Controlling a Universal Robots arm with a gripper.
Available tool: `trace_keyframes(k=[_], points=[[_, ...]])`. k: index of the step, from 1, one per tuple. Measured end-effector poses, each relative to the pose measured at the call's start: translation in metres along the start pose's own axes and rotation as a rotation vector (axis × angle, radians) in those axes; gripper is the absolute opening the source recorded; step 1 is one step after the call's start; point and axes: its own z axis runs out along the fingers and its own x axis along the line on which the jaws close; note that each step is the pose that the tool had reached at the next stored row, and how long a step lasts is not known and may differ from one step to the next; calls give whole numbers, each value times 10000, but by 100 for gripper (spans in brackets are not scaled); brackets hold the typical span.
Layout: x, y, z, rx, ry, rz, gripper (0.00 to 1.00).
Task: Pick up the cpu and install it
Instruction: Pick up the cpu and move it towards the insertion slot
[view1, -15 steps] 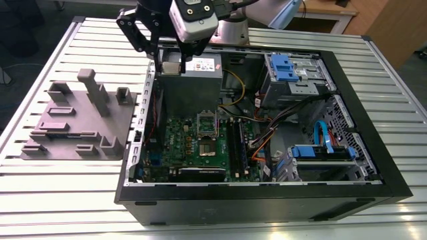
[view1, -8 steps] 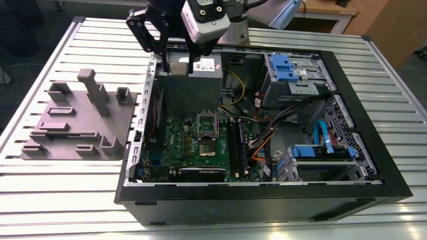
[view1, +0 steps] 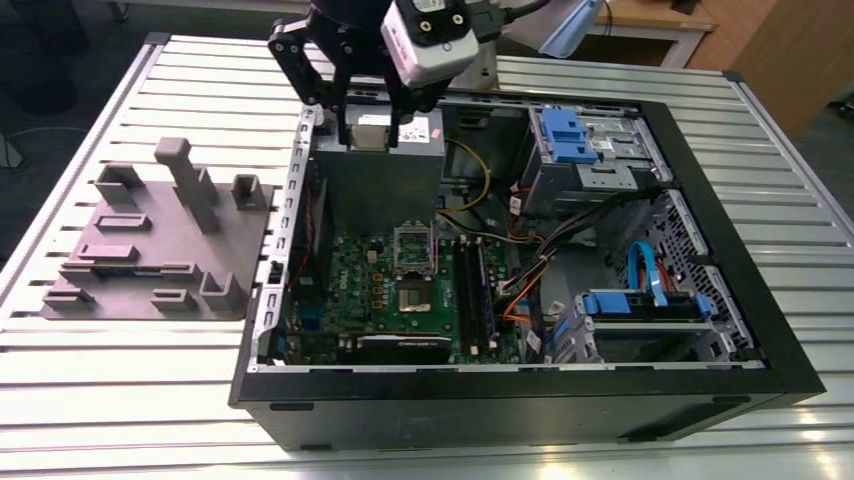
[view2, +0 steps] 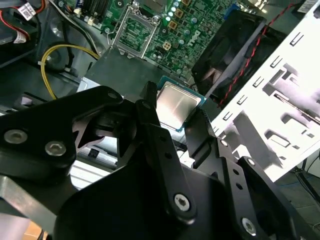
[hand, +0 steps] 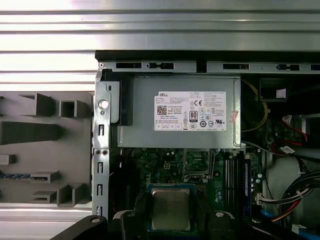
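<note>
Fingers (view2: 150, 117) of the black metal gripper (view2: 175, 109), 2 in number, stand apart only by the chip between them, clamped on opposite edges of the small flat square silvery-grey cpu (view2: 177, 102). It hangs level, plate upward, with no long axis. In the exterior view it is right of the grey moulded tray (view1: 147, 235), above the grey metal box (view1: 380, 180) in the open black computer case (view1: 534, 400).

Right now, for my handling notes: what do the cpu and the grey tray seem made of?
The cpu: brushed silvery metal top, by its soft sheen, on a thin greenish rim, likely circuit board. The tray: matte grey, probably moulded plastic; no glare.
</note>
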Motion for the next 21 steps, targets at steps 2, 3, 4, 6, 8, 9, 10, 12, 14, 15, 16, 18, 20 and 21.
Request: trace_keyframes(k=[2,3,4,6,8,9,10,12,14,15,16,18,20,21], points=[[-26,0,0,0,0,0,47],[-39,0,-1,1,0,1,47],[-53,1,-1,0,0,1,47],[-78,1,-1,0,0,1,47],[-104,1,-1,0,-1,1,47],[-117,2,-2,0,0,1,47],[-131,2,-2,0,0,0,47],[-157,2,-3,0,0,0,47],[-182,2,-3,0,0,1,47],[-195,2,-3,-1,0,1,47],[-209,3,-4,0,0,1,47],[-235,3,-4,0,0,1,47],[-261,4,-5,0,0,1,47],[-274,3,-4,0,0,0,47]])
